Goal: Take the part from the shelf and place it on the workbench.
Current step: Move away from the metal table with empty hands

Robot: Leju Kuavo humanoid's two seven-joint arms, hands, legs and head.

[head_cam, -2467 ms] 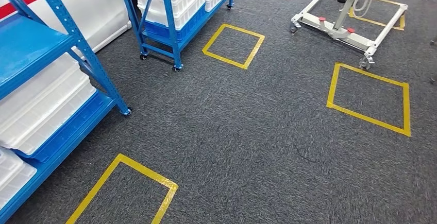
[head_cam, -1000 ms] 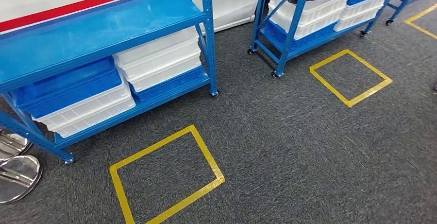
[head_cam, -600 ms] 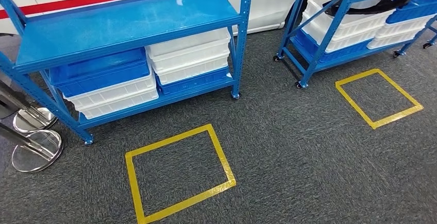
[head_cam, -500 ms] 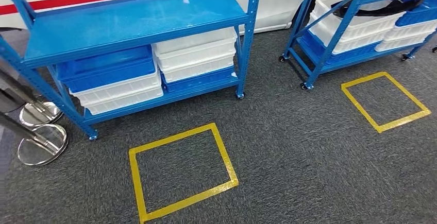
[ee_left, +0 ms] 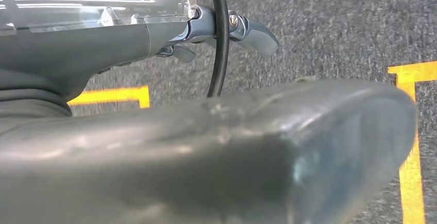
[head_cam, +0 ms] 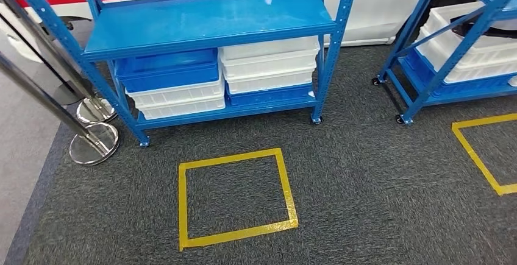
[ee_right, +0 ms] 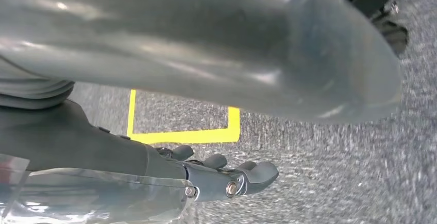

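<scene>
Since the earlier pictures the whole head view has swung, so the camera has turned: now the blue metal shelf rack [head_cam: 207,24] stands straight ahead, its upper board bare, blue and white plastic trays [head_cam: 219,76] stacked on the lower level. No part is discernible. Before it lies a yellow tape square [head_cam: 235,197] on grey carpet [head_cam: 378,204]. Left hand [ee_left: 227,28] and right hand [ee_right: 227,175] hang empty, fingers loosely apart. Chrome stanchion bases [head_cam: 94,134] stand left.

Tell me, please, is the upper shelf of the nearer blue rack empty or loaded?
Empty: the upper shelf shows bare blue board, while stacked bins sit beneath it.
</scene>
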